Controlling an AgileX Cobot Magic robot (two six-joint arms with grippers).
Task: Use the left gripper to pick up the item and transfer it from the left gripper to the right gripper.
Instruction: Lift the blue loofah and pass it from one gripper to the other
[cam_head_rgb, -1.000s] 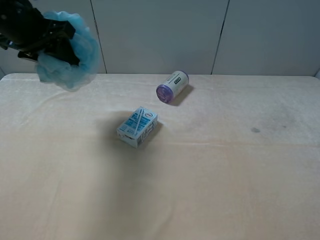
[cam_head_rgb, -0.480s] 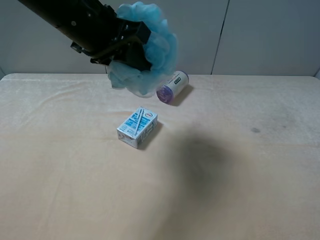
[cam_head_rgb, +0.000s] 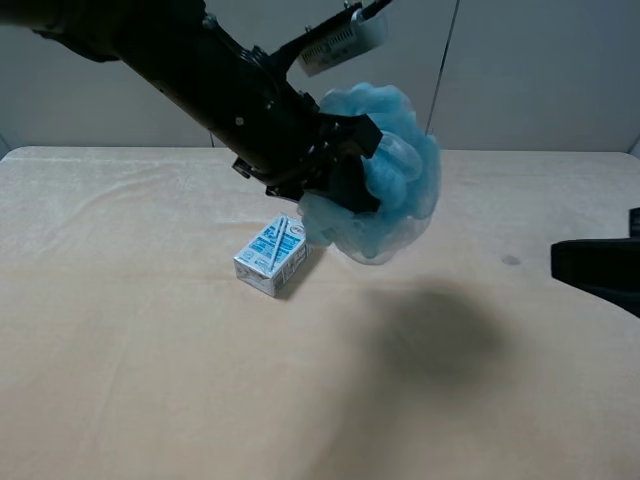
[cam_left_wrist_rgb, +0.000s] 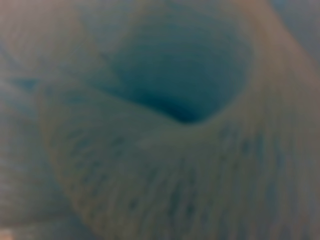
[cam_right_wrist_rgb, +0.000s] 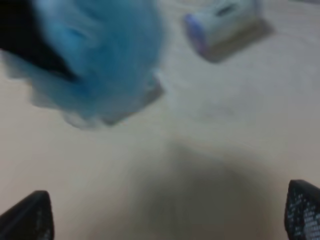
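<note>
The left gripper (cam_head_rgb: 352, 165) is clamped on the blue pouf (cam_head_rgb: 395, 190), held in the air over the middle of the table (cam_head_rgb: 150, 380) and hiding the can (cam_right_wrist_rgb: 225, 25) from the high camera; its own wrist view is all blurred mesh. The right gripper (cam_right_wrist_rgb: 165, 220), cut off at the table's right edge, has its tips wide apart. A carton (cam_head_rgb: 275, 255) lies on the beige top, with grey wall panels (cam_head_rgb: 540, 70) behind.

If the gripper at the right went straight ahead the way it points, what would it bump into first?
Most likely the blue pouf held in the left gripper, though the right gripper may pass under it; depth is unclear.
</note>
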